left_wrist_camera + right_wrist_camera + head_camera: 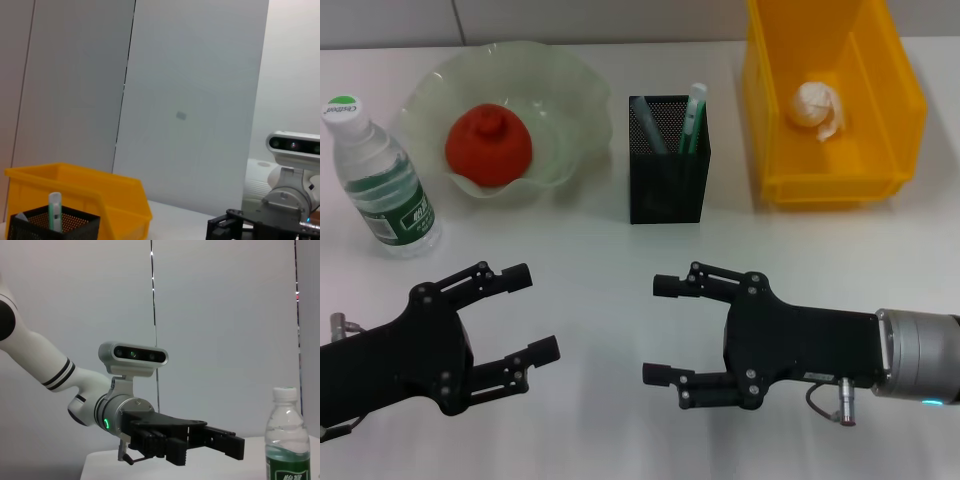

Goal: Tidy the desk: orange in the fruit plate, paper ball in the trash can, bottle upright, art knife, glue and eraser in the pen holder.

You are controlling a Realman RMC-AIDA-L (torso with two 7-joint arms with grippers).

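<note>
The orange (488,145) lies in the pale green fruit plate (570,85). A crumpled paper ball (820,108) rests inside the yellow bin that serves as trash can (775,150). The bottle (385,180) stands upright at the far left, and the right wrist view shows it too (286,440). The black mesh pen holder (668,165) holds the green-white glue (692,118) and a grey art knife (648,122); the eraser is hidden. My left gripper (538,312) and right gripper (655,330) hover open and empty near the front, facing each other.
In the left wrist view the yellow bin (75,190) stands behind the pen holder (50,225), with the right arm (285,200) beside them. Grey wall panels rise behind the white table (590,260).
</note>
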